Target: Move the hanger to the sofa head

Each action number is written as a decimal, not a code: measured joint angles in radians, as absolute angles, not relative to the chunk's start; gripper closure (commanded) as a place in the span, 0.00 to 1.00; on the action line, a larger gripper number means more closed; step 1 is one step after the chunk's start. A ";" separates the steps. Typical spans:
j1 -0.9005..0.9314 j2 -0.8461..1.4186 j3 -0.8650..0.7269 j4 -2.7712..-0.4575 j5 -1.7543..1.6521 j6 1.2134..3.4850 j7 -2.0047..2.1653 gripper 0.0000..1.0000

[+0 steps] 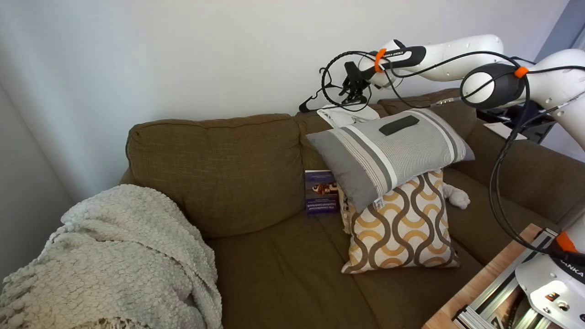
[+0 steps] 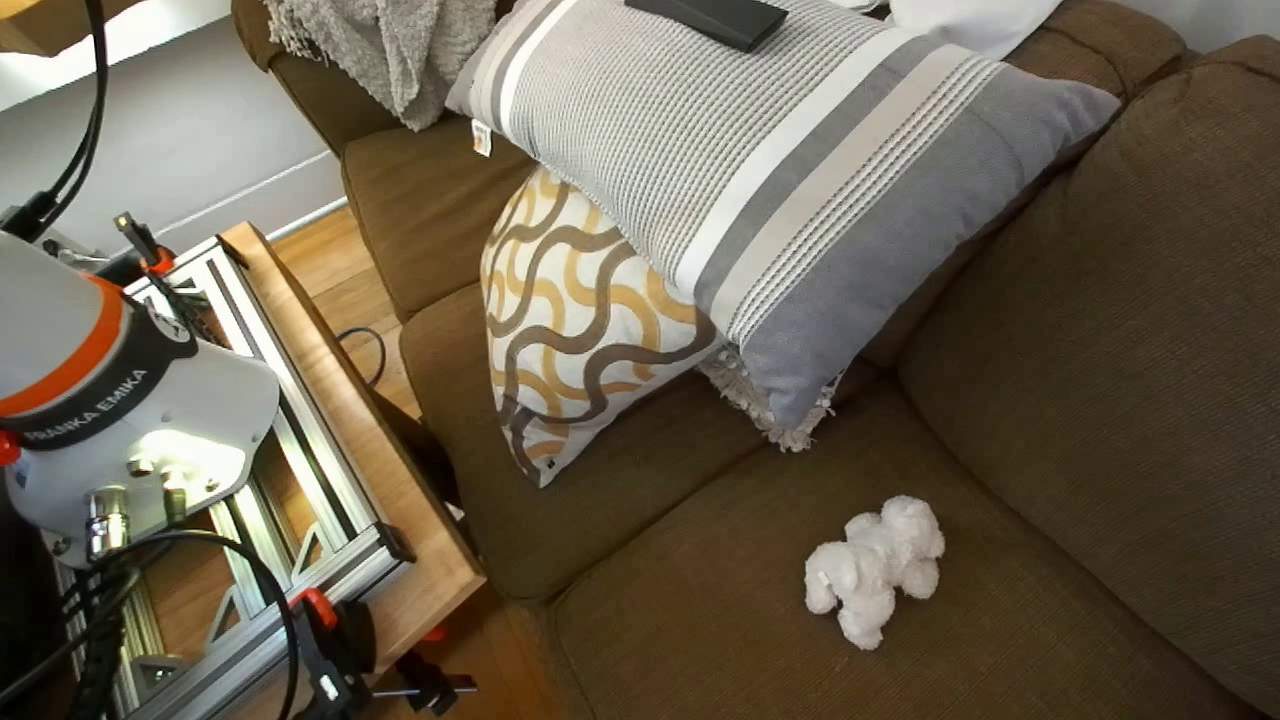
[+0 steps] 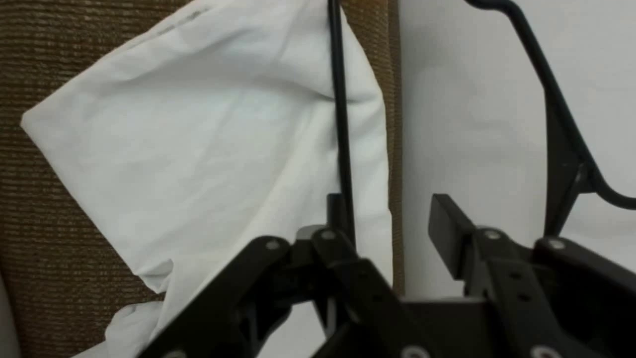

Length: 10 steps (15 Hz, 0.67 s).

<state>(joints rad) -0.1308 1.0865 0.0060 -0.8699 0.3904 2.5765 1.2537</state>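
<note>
The thin black hanger [image 1: 305, 107] stands with its hook up near the wall, over the olive-brown sofa's backrest and a white cloth. In the wrist view its long bar [image 3: 342, 114] runs beside the left finger, and its hook side passes to the right. The sofa head [image 1: 210, 121] is the rounded top edge of the backrest; a strip of brown fabric [image 3: 396, 149] shows beside the cloth. My gripper [image 3: 392, 223] is open at the hanger, fingers well apart; it also shows in an exterior view [image 1: 351, 91]. Whether a finger touches the bar, I cannot tell.
A white cloth [image 1: 340, 118] lies over the backrest under the gripper. A grey-and-white striped pillow [image 1: 406, 141] with a black object [image 1: 399, 124] on it leans in front, above a patterned cushion [image 1: 397, 228]. A cream blanket [image 1: 132, 256], blue book [image 1: 321, 192] and white plush toy [image 2: 875, 570] lie around.
</note>
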 measured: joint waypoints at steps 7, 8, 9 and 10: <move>-0.129 1.077 0.005 -0.832 0.391 2.600 1.273 0.00; -0.127 1.053 0.005 -0.853 0.390 2.628 1.259 0.00; -0.125 1.024 0.005 -0.885 0.390 2.653 1.230 0.00; -0.124 0.991 0.007 -0.923 0.389 2.674 1.195 0.00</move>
<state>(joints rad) -0.1245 0.9912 0.0073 -0.9227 0.3888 2.6742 1.1946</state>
